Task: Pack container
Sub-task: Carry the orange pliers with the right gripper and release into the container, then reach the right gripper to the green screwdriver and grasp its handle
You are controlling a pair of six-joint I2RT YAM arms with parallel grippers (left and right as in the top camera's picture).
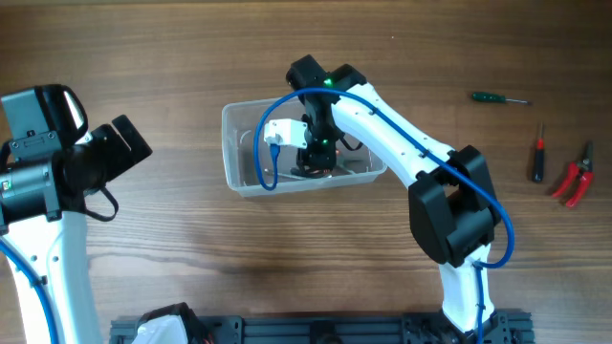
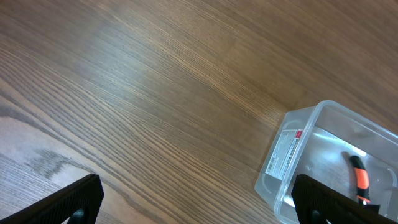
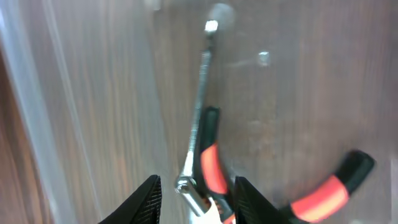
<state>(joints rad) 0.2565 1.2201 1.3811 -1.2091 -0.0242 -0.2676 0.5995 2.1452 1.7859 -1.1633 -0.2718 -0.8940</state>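
Container (image 1: 229,158) | step: right gripper (image 3: 199,193) inside, fingers parted astride orange tool (image 3: 211,168), grip unclear | left gripper (image 2: 196,196) spread, empty | next: lift clear, fetch screwdriver (image 1: 497,97) far right

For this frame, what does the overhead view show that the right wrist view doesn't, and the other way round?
Only overhead: three tools on the table, right side: a green screwdriver, a red-handled screwdriver and red pliers; also the left gripper. Only right wrist: a close look at orange-and-black-handled pliers and a separate metal wrench-like tool, between the fingers of the right gripper. Both: that gripper down in the container.
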